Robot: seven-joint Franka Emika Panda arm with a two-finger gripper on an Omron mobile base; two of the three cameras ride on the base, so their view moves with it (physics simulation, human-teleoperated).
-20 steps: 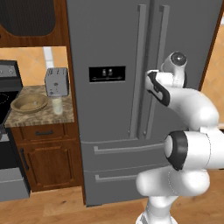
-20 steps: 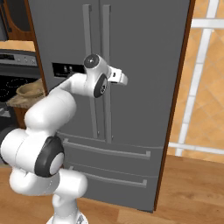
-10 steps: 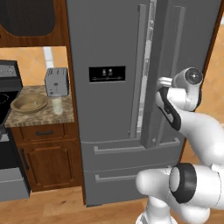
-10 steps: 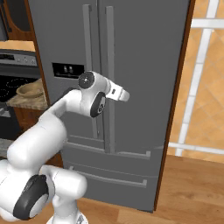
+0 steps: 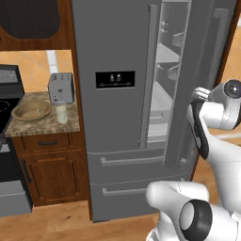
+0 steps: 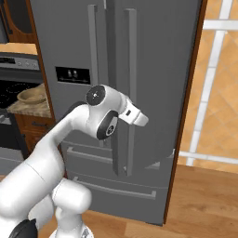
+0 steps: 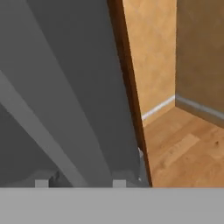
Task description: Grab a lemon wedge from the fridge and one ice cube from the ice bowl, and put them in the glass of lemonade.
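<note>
From my remote station, the gripper (image 7: 76,183) shows as two pale fingertips (image 7: 42,183) at the foot of the hand view, spread to either side of the long bar handle (image 7: 39,131) of the fridge (image 5: 113,52); I cannot tell whether they press on it. The right-hand door (image 5: 202,89) stands swung partway open, and the left base view looks through the gap onto white shelves (image 5: 162,101) inside. I cannot make out the lemon wedge among them. Well to the left, on a speckled counter (image 5: 28,129), the ice bowl (image 5: 31,110) sits just beside the glass of lemonade (image 5: 61,114), with a silver toaster (image 5: 61,88) behind them. Wooden floor (image 7: 188,153) lies beyond the door's edge.
</note>
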